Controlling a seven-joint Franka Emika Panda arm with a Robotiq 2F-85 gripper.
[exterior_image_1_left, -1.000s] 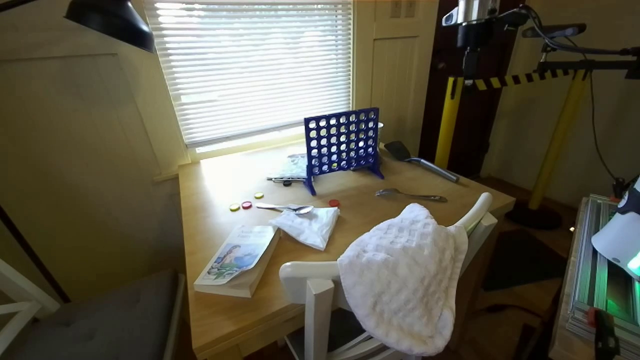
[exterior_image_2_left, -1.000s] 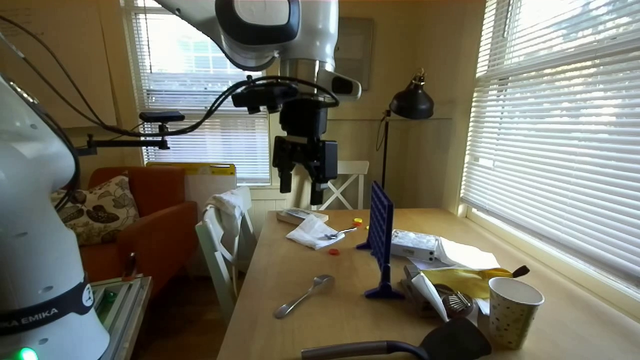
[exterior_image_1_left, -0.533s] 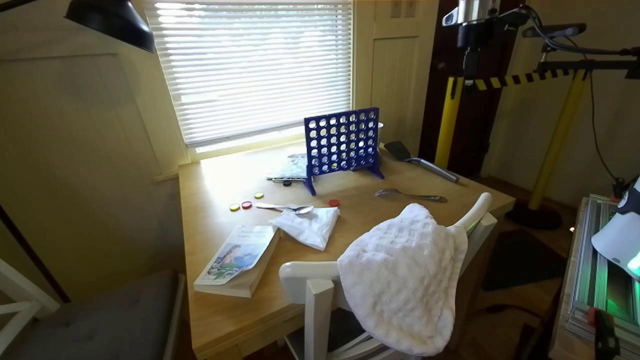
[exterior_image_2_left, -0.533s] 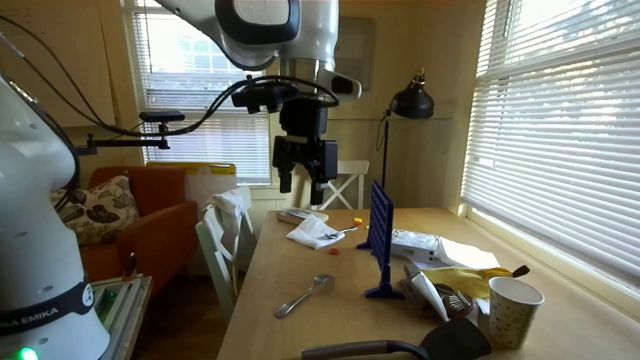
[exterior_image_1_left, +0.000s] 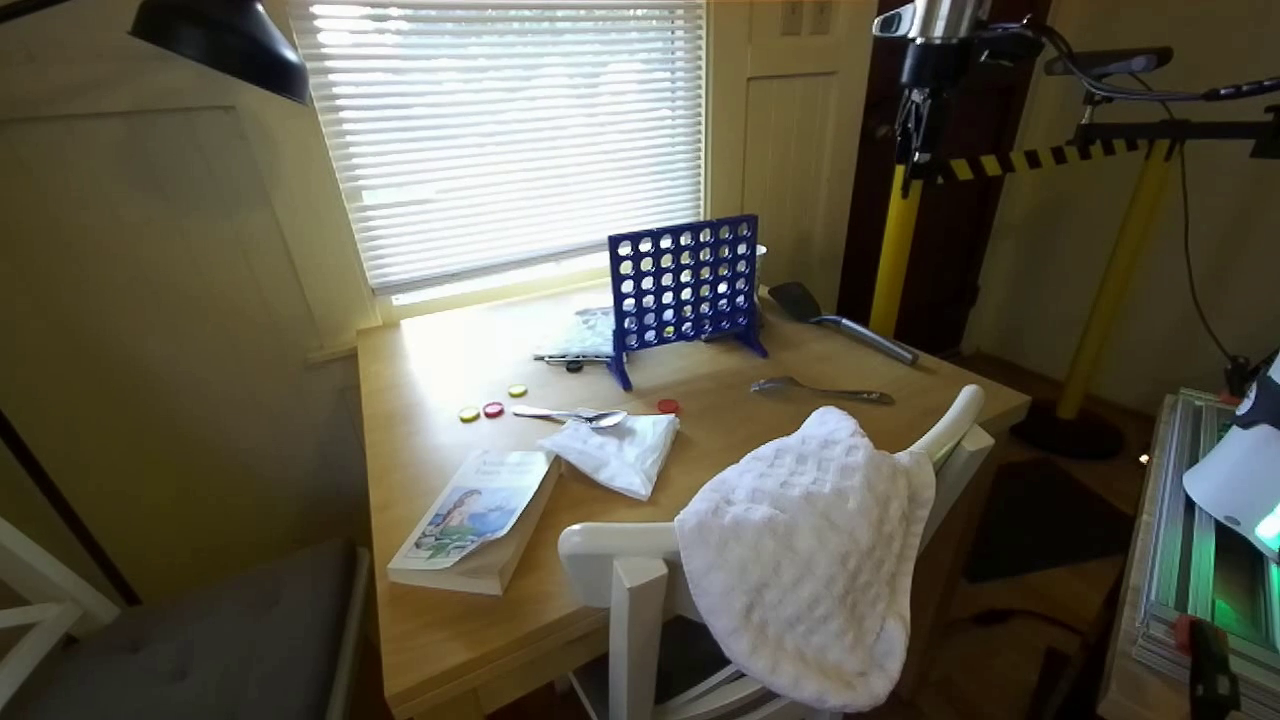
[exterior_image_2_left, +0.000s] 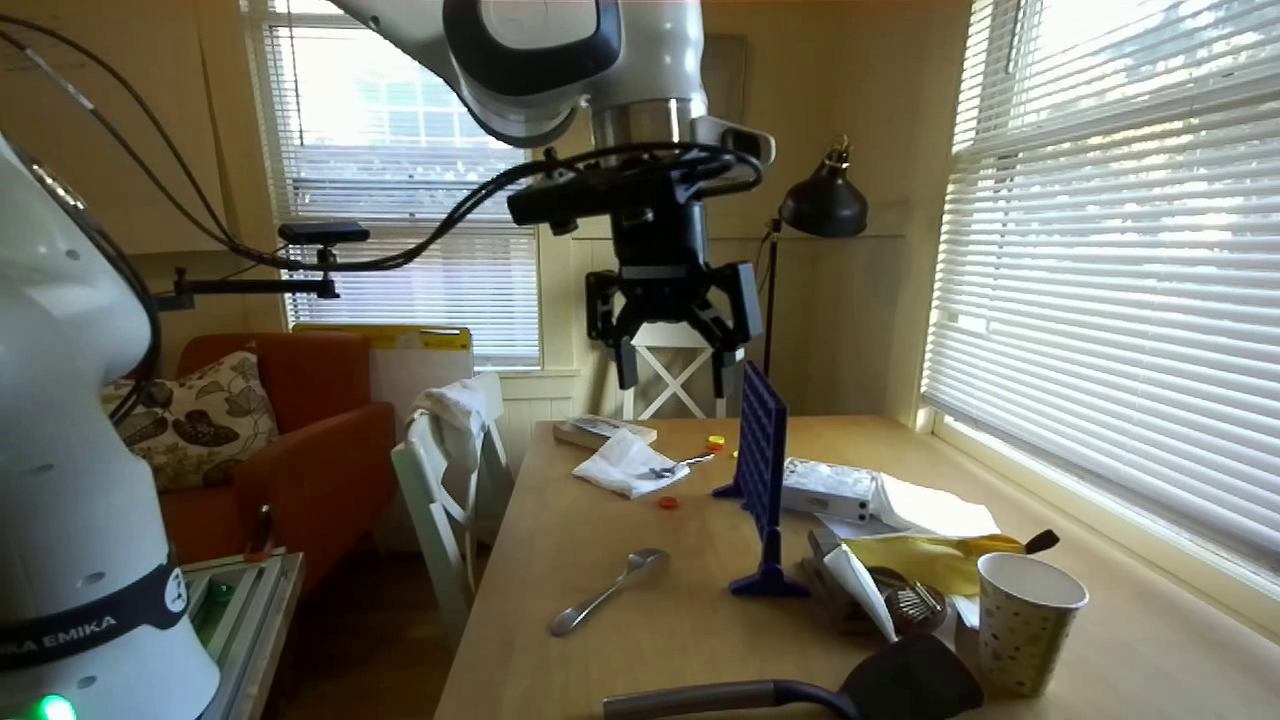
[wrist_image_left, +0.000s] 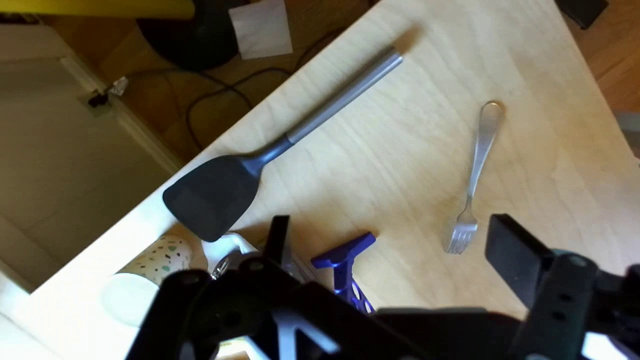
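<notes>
The gripper (exterior_image_2_left: 675, 380) is hanging well above the table (exterior_image_2_left: 560, 545), its fingers standing wide apart and gripping nothing. In the wrist view the fork (wrist_image_left: 483, 145) is lying on the tabletop, right of centre, its long axis running steeply from handle at upper right to tines showing near the lower-right finger; the blue rack (wrist_image_left: 345, 257) is standing at lower centre, partly hidden.
</notes>
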